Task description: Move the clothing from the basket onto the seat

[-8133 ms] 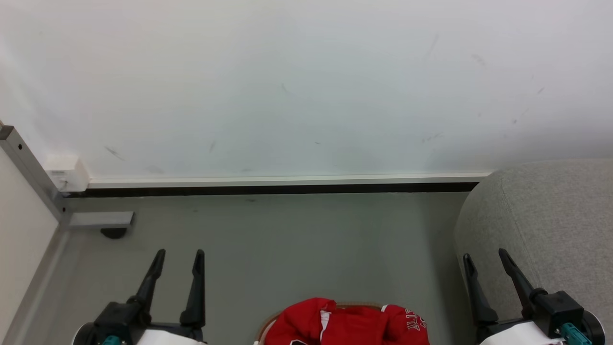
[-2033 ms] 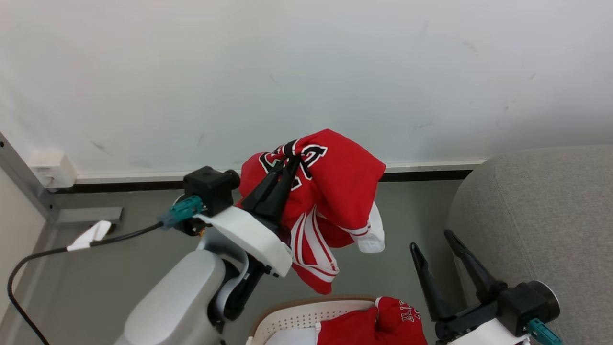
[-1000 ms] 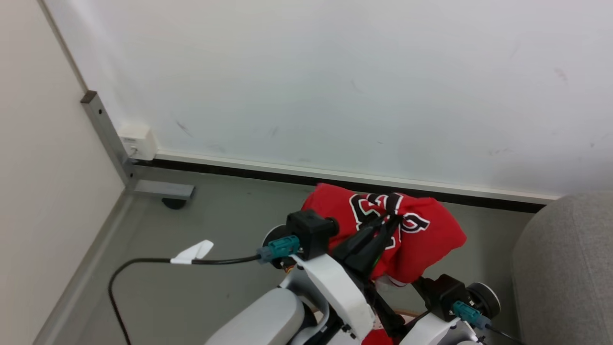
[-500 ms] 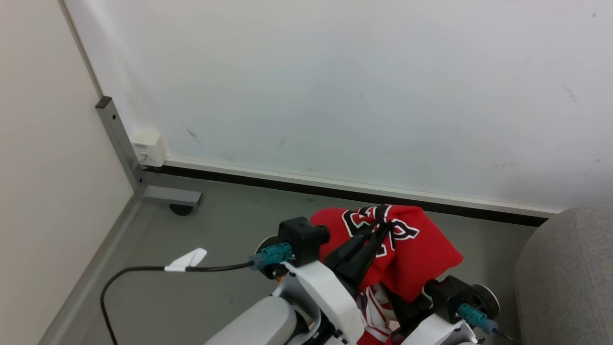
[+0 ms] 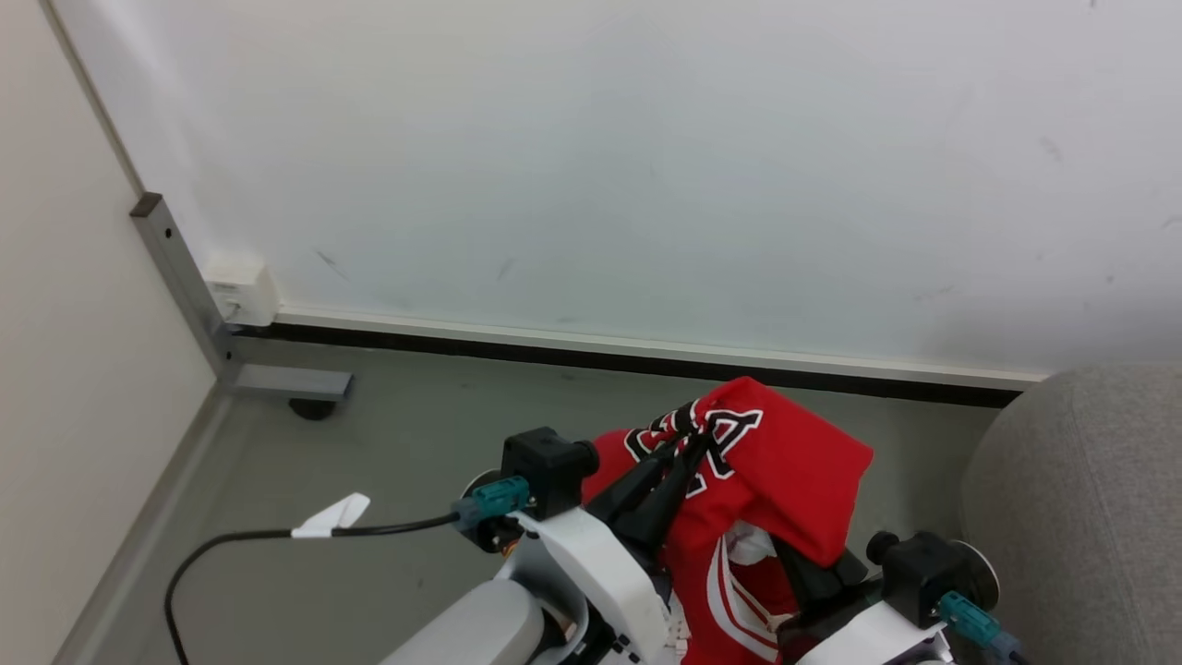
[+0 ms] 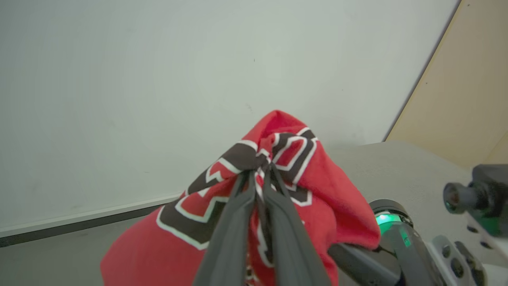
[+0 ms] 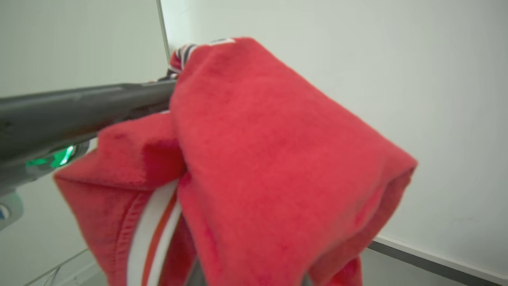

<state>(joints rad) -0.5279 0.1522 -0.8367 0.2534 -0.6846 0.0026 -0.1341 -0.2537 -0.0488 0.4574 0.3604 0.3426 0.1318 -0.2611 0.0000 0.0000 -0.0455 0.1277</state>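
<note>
Red garment (image 5: 785, 471) hangs from the closed left pincer (image 5: 691, 441). The right pincer (image 5: 802, 568) sits below, apparently shut on a lower fold, with the seat (image 5: 1080, 499) to their right. Left wrist: jaws pinch the lettering (image 6: 254, 159). Right wrist: cloth hides the fingers. Best carried rightward together.

Red, white-striped clothing (image 5: 794, 471), possibly navy lettering (image 5: 694, 434)

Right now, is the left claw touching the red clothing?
Touching. In the left wrist view the left claw is pinched shut on a bunched fold of the red clothing, right at its dark lettering, with no gap between them.
</note>
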